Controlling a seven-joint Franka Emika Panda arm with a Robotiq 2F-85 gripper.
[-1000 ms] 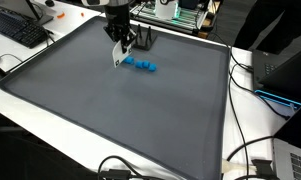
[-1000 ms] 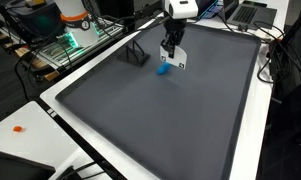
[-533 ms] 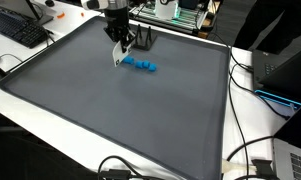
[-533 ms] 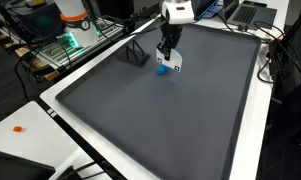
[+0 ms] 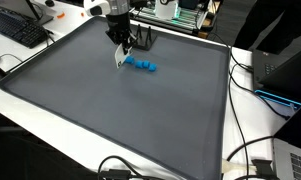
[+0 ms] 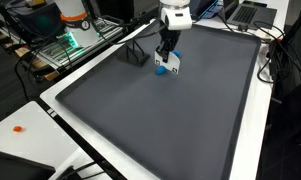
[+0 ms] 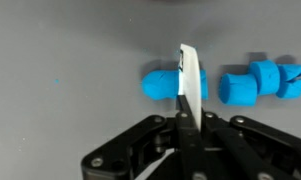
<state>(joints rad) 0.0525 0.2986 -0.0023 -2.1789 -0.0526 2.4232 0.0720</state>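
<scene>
At the far end of the grey mat [image 5: 110,115], the gripper [image 5: 119,55] hangs low over a row of small blue blocks [image 5: 142,65]. Its two fingers are pressed tight on a thin white strip [image 5: 117,61], which pokes out below them.

In the wrist view the white strip [image 7: 190,80] is seen edge on. It stands right in front of one blue block [image 7: 158,84], so part of that block is hidden. I cannot tell if the two touch. Another blue block [image 7: 260,82] lies just beside it, with a small gap between them. The strip may be a card or a flat bit of plastic; the view is too poor to say.

In an exterior view the gripper [image 6: 167,55] is right above the blue blocks [image 6: 162,70]. A small black stand [image 6: 138,55] is near them on the mat [image 6: 160,130]. A keyboard [image 5: 20,30] sits off the mat, well apart from the blocks.
</scene>
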